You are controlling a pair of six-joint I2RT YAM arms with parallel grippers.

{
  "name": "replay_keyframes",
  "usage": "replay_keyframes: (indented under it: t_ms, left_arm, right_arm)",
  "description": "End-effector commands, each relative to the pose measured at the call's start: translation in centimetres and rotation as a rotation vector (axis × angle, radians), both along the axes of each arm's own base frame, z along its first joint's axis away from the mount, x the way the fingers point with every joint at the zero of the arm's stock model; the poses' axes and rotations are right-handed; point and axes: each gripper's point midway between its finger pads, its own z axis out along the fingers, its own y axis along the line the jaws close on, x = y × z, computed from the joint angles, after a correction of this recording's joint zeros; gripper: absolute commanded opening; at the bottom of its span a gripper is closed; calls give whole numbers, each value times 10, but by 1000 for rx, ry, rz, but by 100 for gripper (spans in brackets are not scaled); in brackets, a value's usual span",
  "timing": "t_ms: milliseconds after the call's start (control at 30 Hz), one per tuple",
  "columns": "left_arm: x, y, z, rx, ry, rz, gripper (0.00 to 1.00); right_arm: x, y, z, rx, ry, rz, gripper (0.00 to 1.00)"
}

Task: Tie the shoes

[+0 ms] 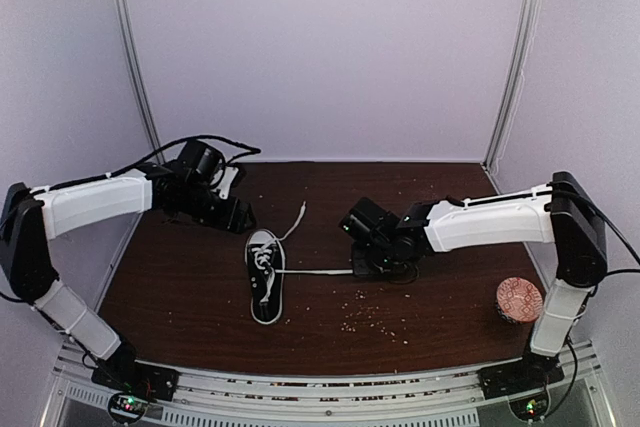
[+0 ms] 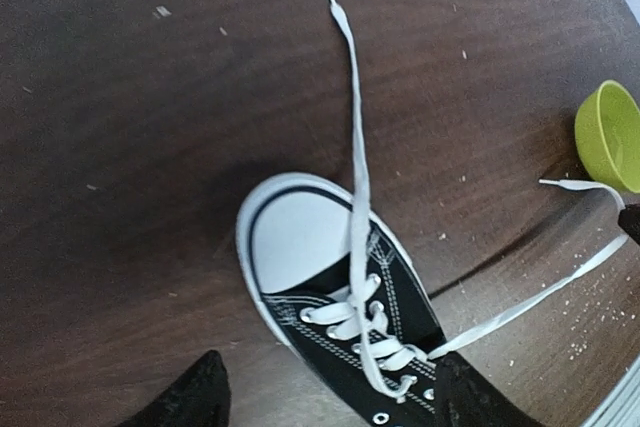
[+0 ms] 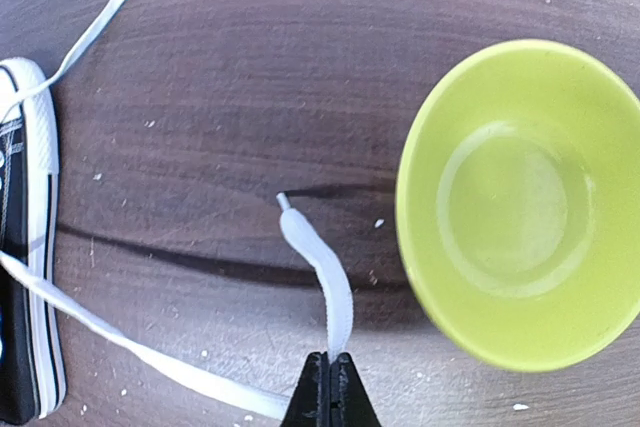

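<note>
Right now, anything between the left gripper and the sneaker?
Nothing visible. The open left gripper hangs over the sneaker, fingers either side of its eyelets. The green bowl sits off to the side, by the right gripper, which pinches one lace end.

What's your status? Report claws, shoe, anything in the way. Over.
Left claw open, at the sneaker. Right claw shut on one lace end. Other lace loose across the toe, untied. Green bowl close beside right claw.

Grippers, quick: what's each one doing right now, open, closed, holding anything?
Left gripper: open, holding nothing.
Right gripper: closed on the white lace, close to its tip.
</note>
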Motion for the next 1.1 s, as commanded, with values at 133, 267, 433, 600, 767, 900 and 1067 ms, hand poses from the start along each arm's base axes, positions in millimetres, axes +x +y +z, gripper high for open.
replay_keyframes:
  t_ms: [133,267,433,600,767,900,1067]
  left_arm:
    - [12,-44,-39,-86,138,-17,63]
    - [10,-48,-53,-76,179,-13,48]
    - [6,-52,-61,-52,198,-14,36]
    - [4,-45,-65,12,199,10,33]
    - [4,-35,-70,67,193,32,32]
    - [3,-35,-70,68,194,29,31]
    - [3,-35,-71,67,195,24,27]
  right_arm:
    - [-7,12,3,58,-35,46,0]
    - [-11,15,-1,80,-32,64,0]
    - [-12,16,-5,79,-29,83,0]
    - [-13,17,-7,86,-27,91,0]
    - [-14,16,-7,91,-28,90,0]
    - [-14,16,-8,91,-26,88,0]
    - [-15,15,-6,100,-29,84,0]
